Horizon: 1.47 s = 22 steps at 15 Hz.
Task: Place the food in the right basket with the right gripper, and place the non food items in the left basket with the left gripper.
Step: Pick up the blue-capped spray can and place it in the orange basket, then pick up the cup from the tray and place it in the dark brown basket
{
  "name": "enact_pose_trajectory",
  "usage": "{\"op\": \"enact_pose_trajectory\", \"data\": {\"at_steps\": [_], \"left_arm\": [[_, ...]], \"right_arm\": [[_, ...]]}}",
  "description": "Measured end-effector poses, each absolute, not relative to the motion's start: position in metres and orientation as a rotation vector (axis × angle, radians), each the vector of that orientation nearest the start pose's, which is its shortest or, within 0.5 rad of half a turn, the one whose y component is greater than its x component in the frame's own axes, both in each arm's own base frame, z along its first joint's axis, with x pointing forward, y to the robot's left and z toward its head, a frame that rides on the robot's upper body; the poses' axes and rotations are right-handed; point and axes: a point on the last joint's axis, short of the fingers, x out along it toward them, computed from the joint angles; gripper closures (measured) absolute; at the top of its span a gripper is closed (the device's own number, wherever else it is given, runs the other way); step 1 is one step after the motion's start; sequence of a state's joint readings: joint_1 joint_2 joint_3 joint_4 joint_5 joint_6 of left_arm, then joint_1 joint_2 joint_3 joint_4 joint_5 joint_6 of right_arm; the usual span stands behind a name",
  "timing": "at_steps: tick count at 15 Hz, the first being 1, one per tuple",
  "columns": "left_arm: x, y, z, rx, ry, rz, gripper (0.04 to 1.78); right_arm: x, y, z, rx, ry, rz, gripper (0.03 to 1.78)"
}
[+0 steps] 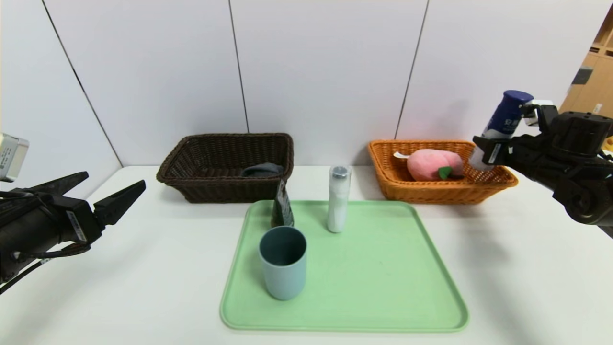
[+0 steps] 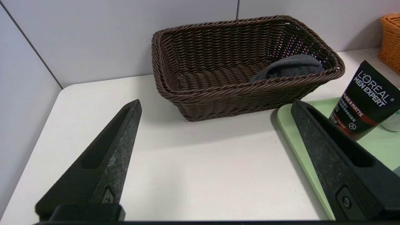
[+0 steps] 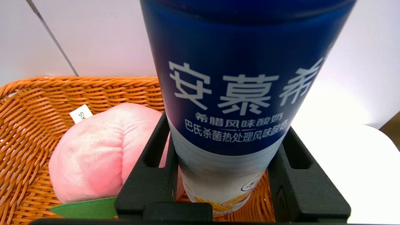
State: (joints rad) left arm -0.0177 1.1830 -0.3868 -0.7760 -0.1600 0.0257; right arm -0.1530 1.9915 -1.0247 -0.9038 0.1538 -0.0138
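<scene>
Right gripper [image 1: 491,153] pinching the navy-capped bottle [image 1: 503,122] above the orange basket [image 1: 431,191] holding the peach [image 1: 433,164]; left gripper [image 1: 112,191] spread wide, near the brown basket [image 1: 210,189].

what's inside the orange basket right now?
A pink plush peach lies in the orange basket. The right claw holds the navy-capped bottle above its right end. The floor under the peach is hidden.

A: What've I got besides the sort items?
B: I see a pale green tray [image 1: 383,287] centre-bottom of frame, flat on white table [image 1: 527,287]. Grey panelled wall [image 1: 325,67] across top, wooden shelving [image 1: 591,72] upper right.
</scene>
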Motion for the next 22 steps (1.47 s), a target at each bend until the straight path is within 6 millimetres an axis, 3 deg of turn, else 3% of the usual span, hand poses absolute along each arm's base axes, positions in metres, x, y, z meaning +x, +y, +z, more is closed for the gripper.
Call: {"op": "enact_pose_trajectory", "data": {"at_steps": [8,12,16,19,22], "left_arm": [[0.165,-0.007,0.203,0.025,0.02,-0.178,0.13],[0.165,-0.007,0.203,0.026,0.019,-0.179,0.13],[0.165,-0.007,0.204,0.028,0.017,-0.179,0.13],[0.164,-0.007,0.204,0.026,0.016,-0.179,0.13],[0.164,-0.007,0.204,0.023,0.013,-0.178,0.13]], "right_arm": [[0.383,-0.054,0.16,-0.045,0.098,0.01,1.02],[0.384,-0.053,0.163,-0.048,0.078,0.012,0.64],[0.383,-0.052,0.168,-0.052,0.057,0.012,0.42],[0.371,-0.051,0.185,-0.057,0.027,0.011,0.32],[0.336,-0.045,0.197,-0.056,0.033,0.017,0.25]]}}
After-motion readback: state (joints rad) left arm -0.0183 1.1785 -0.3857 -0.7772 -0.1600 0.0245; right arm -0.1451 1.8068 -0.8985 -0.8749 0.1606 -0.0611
